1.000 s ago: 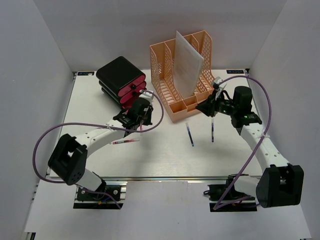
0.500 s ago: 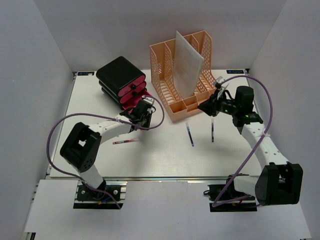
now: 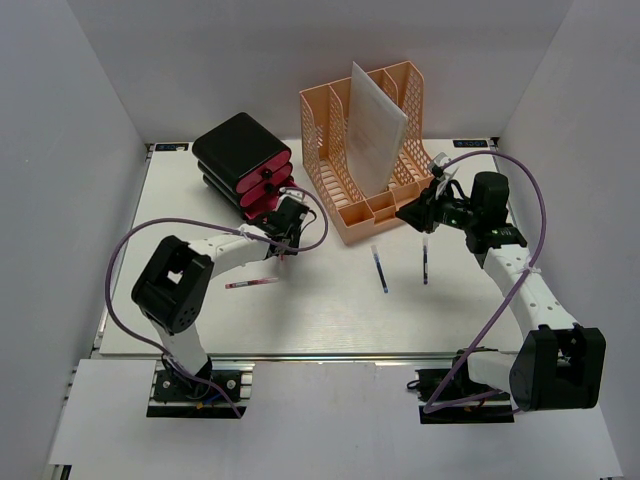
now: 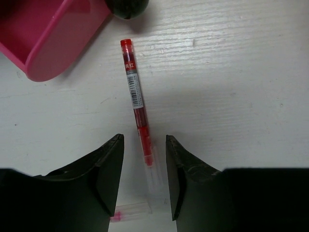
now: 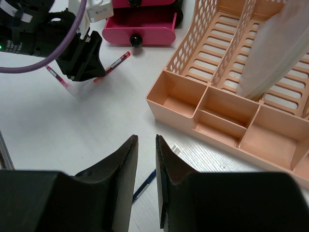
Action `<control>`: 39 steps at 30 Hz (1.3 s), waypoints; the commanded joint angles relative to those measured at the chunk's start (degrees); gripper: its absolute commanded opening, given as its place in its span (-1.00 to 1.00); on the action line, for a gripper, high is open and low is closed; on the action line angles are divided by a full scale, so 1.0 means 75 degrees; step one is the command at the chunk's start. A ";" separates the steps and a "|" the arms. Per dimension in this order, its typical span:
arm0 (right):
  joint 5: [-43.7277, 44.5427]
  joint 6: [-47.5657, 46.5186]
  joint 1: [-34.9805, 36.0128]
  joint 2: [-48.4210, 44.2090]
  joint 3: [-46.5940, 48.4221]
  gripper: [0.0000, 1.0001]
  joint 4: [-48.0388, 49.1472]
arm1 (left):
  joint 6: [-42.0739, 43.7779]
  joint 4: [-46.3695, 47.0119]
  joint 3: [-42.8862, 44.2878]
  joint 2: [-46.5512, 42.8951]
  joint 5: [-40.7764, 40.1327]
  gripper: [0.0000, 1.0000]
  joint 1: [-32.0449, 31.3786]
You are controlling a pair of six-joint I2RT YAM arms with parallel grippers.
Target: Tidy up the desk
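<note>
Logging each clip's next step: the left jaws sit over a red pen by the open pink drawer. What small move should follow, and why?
Probably lower the left gripper and close on the red pen: it lies flat on the desk, its near end between the open jaws, not yet gripped, beside the open pink drawer.
</note>
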 commanded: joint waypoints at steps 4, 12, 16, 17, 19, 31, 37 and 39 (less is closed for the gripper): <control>-0.0186 -0.0086 -0.0074 -0.0117 -0.0024 -0.46 0.0051 | -0.0159 0.0058 0.0136 0.0309 -0.0281 0.01 0.0011; -0.0233 -0.0063 -0.0144 -0.0117 -0.0013 -0.46 0.0063 | -0.0252 0.0105 0.0206 0.0661 -0.0200 -0.09 0.0082; -0.0280 -0.0039 -0.0191 -0.0140 -0.0024 -0.46 0.0063 | -0.0276 0.0140 0.0078 0.0732 0.0070 -0.42 0.0151; -0.0280 -0.0028 -0.0203 -0.0140 -0.0024 -0.46 0.0063 | -0.0276 0.0164 -0.0027 0.0732 0.0152 -0.54 0.0152; -0.0292 -0.0016 -0.0191 -0.0164 -0.0024 -0.47 0.0074 | -0.0276 0.0222 -0.0133 0.0720 0.0351 -0.64 0.0152; -0.0385 0.0008 -0.0309 -0.0292 -0.0024 -0.47 0.0086 | 0.1199 0.0341 0.0275 -0.0498 0.2235 -0.95 -0.0012; -0.0491 0.0019 -0.0355 -0.0363 -0.0013 -0.47 0.0075 | 0.2873 -0.0409 0.0931 -0.0979 0.2416 -0.87 0.0164; -0.0502 0.0008 -0.0356 -0.0398 -0.0013 -0.47 0.0086 | 0.3157 -0.0643 0.1061 -0.1026 0.2263 -0.87 0.0245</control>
